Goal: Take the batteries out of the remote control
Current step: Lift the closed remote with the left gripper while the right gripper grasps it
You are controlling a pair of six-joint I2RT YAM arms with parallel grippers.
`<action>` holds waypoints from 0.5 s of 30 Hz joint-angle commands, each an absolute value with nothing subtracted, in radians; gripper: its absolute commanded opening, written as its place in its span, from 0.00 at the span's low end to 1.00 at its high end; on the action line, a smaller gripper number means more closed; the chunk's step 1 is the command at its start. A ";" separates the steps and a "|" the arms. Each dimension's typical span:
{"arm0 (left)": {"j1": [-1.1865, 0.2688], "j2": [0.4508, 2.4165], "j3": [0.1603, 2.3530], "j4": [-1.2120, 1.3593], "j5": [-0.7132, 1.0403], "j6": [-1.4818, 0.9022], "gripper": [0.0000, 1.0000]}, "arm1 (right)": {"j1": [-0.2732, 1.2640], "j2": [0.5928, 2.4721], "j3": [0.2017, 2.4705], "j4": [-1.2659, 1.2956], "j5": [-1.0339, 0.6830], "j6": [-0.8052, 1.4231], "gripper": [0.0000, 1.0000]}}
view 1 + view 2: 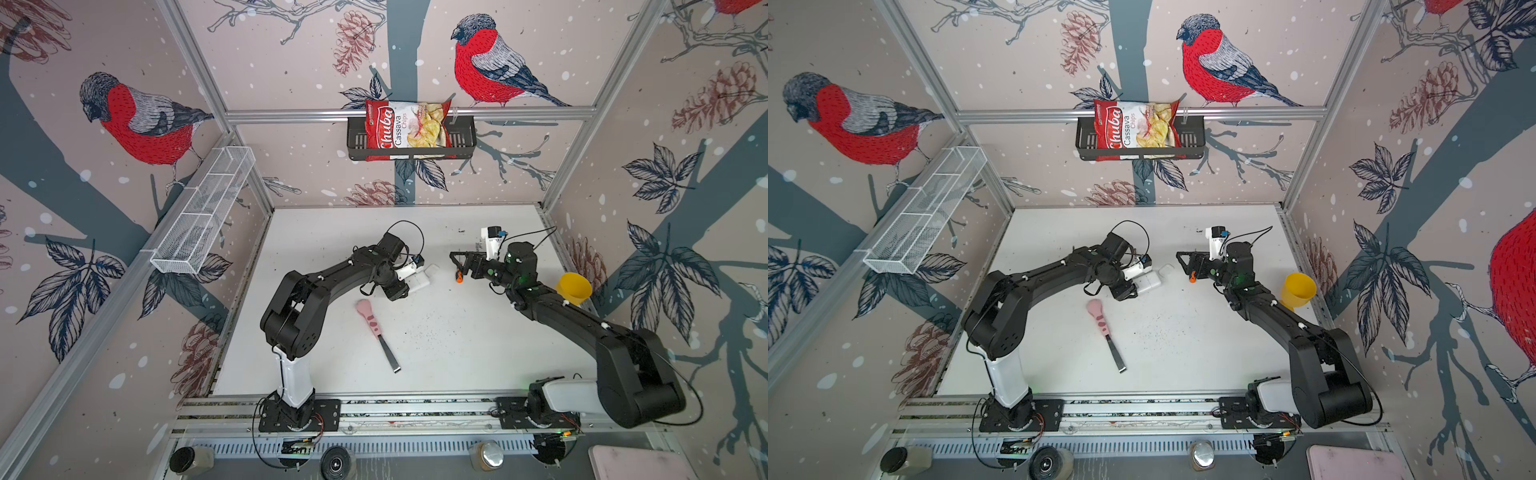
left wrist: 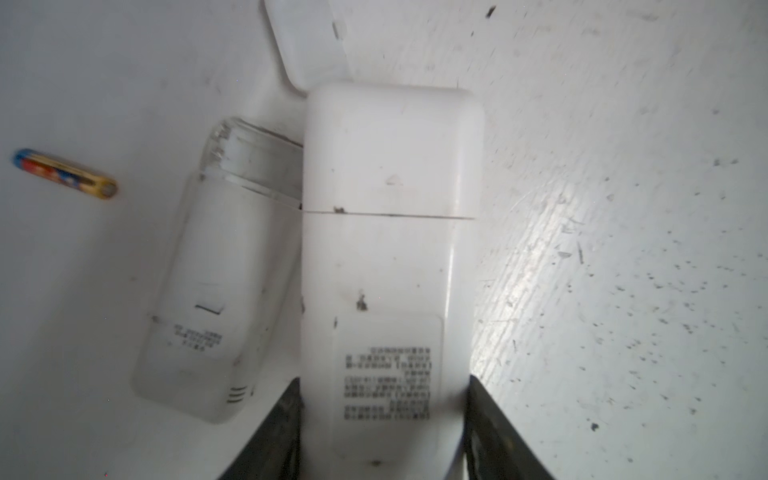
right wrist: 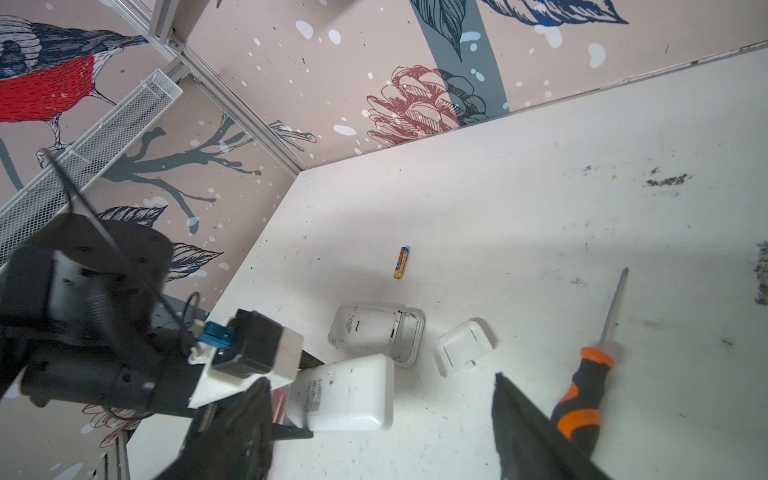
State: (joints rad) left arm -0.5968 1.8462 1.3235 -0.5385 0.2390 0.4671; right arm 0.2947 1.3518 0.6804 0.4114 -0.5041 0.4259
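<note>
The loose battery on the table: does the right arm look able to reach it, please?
Probably yes: the right gripper is open and empty, and the battery lies alone on bare table. It may have to pass over the open remote and the shut remote in the left gripper.

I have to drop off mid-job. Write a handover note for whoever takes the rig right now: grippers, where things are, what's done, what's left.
Left gripper: shut on the closed remote, which is back up with its cover still on.
Right gripper: open and empty. The screwdriver lies on the table beside it.
Open remote: lies right beside the held one. Its compartment looks empty, though the view is blurred. A loose cover lies nearby.
One battery lies loose on the table.
Done: one remote opened, one battery out.
Left: uncover the held remote and take out its batteries. No other battery is in view.
</note>
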 commanded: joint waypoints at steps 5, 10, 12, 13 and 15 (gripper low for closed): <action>-0.628 1.738 1.370 -0.597 0.224 0.414 0.40 | 0.341 1.348 0.793 0.255 -0.493 0.404 0.80; -0.698 1.613 1.288 -0.527 0.106 0.349 0.39 | 0.418 1.399 0.931 0.033 -0.441 0.322 0.79; -0.751 1.548 1.214 -0.451 0.055 0.325 0.40 | 0.436 1.402 0.956 -0.038 -0.437 0.297 0.79; -0.770 1.529 1.191 -0.439 0.045 0.329 0.40 | 0.440 1.397 0.959 -0.058 -0.437 0.288 0.79; -0.804 1.504 1.164 -0.424 0.032 0.329 0.40 | 0.447 1.380 0.960 -0.101 -0.447 0.270 0.79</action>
State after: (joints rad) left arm -0.7776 1.5333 1.1915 -0.4980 0.1028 0.3599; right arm 0.4381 1.3956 0.9497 0.0257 -0.4587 0.3275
